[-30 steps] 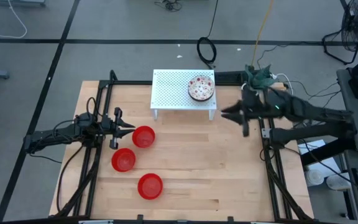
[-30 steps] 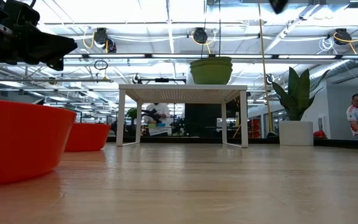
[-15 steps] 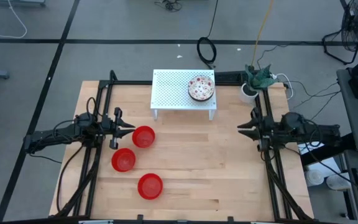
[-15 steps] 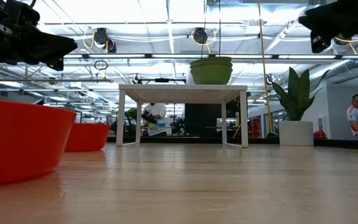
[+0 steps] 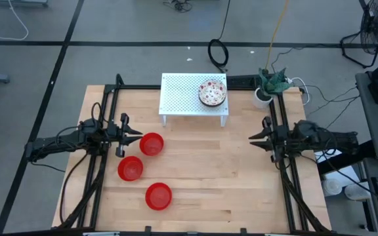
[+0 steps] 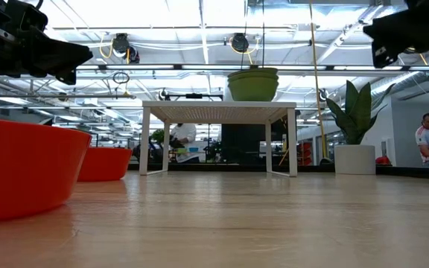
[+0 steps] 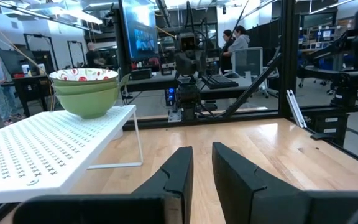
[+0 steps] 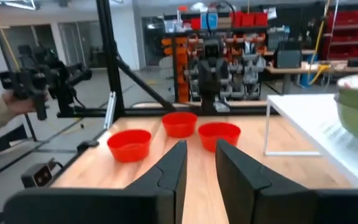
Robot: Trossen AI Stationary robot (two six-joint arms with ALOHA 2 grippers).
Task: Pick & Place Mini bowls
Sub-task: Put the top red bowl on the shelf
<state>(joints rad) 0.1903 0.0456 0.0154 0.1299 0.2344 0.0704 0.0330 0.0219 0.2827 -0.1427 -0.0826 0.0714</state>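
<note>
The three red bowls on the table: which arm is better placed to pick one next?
Left, probably. The left gripper hovers beside the nearest red bowl, while the right gripper waits across the table, empty.

Stacked mini bowls [image 7: 86, 93] on white rack [image 7: 48, 152]
</note>
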